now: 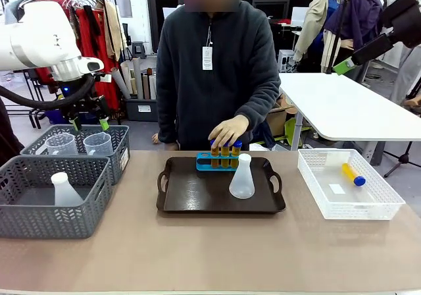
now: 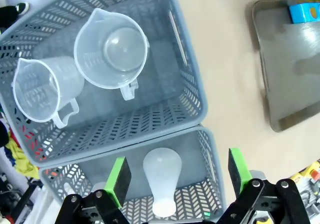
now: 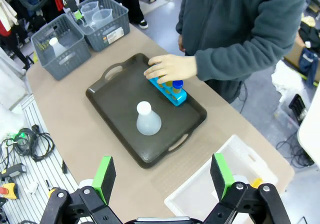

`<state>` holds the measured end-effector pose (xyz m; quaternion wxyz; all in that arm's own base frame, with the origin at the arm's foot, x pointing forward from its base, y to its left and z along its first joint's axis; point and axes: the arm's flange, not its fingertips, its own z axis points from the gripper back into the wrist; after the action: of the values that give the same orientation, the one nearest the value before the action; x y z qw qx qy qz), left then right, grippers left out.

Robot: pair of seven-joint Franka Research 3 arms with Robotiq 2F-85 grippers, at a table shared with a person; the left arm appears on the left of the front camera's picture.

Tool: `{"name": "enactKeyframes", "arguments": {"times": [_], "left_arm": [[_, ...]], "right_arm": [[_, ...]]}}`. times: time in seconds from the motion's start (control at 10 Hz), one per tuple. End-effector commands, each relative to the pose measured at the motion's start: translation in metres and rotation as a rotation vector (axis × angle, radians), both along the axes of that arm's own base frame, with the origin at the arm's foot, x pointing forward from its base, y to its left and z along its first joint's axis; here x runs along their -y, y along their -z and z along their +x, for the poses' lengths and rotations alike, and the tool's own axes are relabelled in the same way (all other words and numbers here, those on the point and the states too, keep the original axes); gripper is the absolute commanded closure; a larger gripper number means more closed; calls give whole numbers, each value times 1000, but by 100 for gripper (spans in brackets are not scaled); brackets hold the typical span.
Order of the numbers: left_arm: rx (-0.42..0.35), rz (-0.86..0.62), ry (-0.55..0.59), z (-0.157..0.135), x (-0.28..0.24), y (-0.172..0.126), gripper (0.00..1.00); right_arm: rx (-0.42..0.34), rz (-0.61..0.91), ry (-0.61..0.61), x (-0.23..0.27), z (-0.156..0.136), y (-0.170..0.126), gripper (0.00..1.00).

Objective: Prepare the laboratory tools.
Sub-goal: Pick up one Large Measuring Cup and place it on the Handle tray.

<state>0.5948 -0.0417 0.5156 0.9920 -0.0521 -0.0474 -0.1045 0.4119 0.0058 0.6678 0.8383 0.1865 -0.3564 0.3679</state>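
The person's hand (image 1: pixel 229 132) covers most of the tubes' (image 1: pixel 225 153) caps. In the left wrist view the tray (image 2: pixel 287 69) is cut off at three o'clock.

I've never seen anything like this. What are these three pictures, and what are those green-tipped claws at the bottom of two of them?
These are three cameras' views of one two-armed robot at a single moment. The first looks across the table at a person; the other two sit on the robot's wrists, looking along its own claws. The left gripper hangs open above grey baskets holding clear beakers and a white flask. The right gripper, open too, is high above the table, holding nothing. On the table a dark tray carries another flask and a blue rack of capped tubes of yellow liquid, with the person's hand on them. One more tube lies in the white basket.
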Motion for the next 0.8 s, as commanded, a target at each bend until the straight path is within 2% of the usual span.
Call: {"name": "enactKeyframes", "arguments": {"times": [0.0,0.1,0.2,0.4,0.7], "left_arm": [[-4,0,0,-1,0,2,0],[-15,-2,-82,11,0,22,0],[-15,5,-115,23,-6,39,0],[-15,31,-173,33,-16,57,0],[-59,11,-228,47,-29,85,0]], "right_arm": [[9,27,-15,-1,1,-1,0],[9,27,-15,-1,1,-1,0],[9,27,-15,-1,1,-1,0],[9,27,-15,-1,1,-1,0],[9,27,-15,-1,1,-1,0]]}}
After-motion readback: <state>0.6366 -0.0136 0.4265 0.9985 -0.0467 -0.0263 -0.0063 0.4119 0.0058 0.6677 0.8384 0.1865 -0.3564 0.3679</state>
